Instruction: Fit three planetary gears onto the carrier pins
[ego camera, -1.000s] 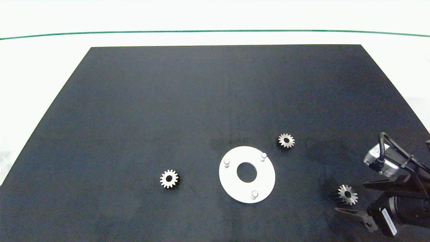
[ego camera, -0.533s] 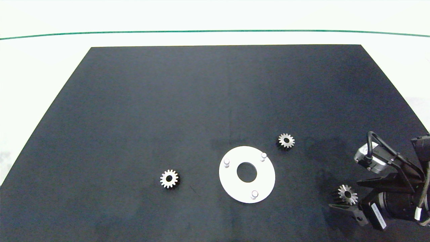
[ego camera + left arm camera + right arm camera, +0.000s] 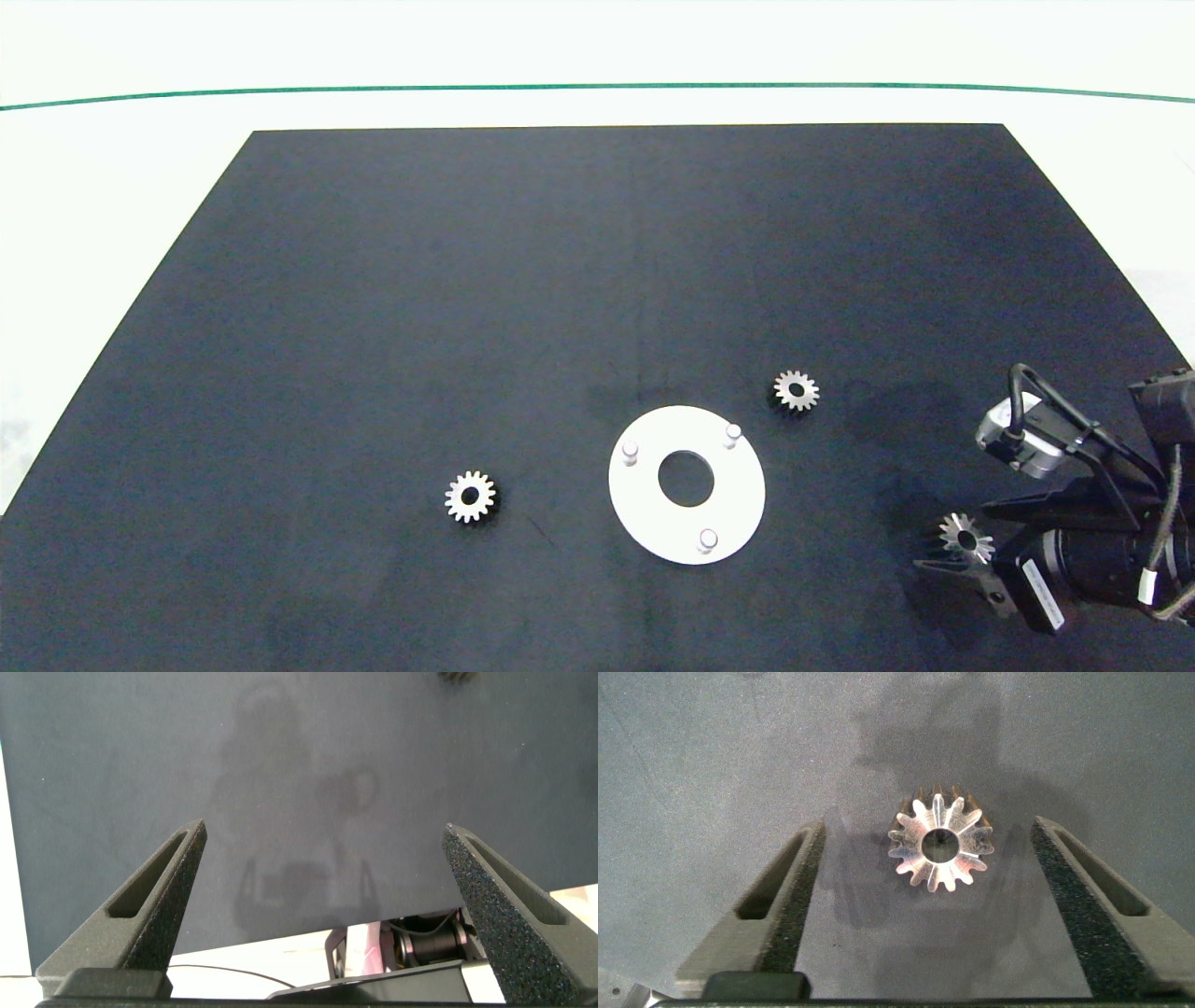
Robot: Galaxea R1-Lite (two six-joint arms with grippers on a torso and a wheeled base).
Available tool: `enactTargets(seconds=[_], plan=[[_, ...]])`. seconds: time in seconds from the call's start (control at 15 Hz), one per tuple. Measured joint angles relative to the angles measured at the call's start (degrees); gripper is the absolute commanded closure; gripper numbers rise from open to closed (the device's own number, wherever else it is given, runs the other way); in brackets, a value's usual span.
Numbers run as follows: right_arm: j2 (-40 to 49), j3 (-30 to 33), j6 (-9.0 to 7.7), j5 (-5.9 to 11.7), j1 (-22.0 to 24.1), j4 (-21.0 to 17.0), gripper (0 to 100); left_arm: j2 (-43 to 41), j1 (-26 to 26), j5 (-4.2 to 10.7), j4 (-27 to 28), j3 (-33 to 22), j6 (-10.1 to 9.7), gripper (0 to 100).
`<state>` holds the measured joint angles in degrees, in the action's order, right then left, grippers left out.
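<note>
Head view, left to right: black mat [image 3: 467,280] on a white table [image 3: 93,187]. One gear [image 3: 470,497] lies flat on the mat, well left of the white disc [image 3: 653,509]. The disc carries three bare pins [image 3: 630,452] in a triangle. A second gear [image 3: 796,390] lies flat just beyond the disc's right edge. A third gear [image 3: 965,539] lies flat, hole upward, between the spread fingers of the right gripper [image 3: 938,915], untouched. Left gripper [image 3: 322,896]: fingers apart, grasping nothing, over bare mat.

Silvery-grey gears [image 3: 470,497], white disc [image 3: 686,523] and pegs [image 3: 708,539], black mat [image 3: 560,280] — green line [image 3: 597,88] on white table [image 3: 597,42]
</note>
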<state>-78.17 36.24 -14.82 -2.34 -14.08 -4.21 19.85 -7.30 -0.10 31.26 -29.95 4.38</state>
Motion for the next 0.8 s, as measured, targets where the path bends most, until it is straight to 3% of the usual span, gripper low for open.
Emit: enactTargets(seconds=[0.8], plan=[[-2.16, 0.02, -0.09, 0.00, -0.05, 1.38, 39, 1.10, -0.40, -0.09, -1.30, -0.26, -0.02, 0]])
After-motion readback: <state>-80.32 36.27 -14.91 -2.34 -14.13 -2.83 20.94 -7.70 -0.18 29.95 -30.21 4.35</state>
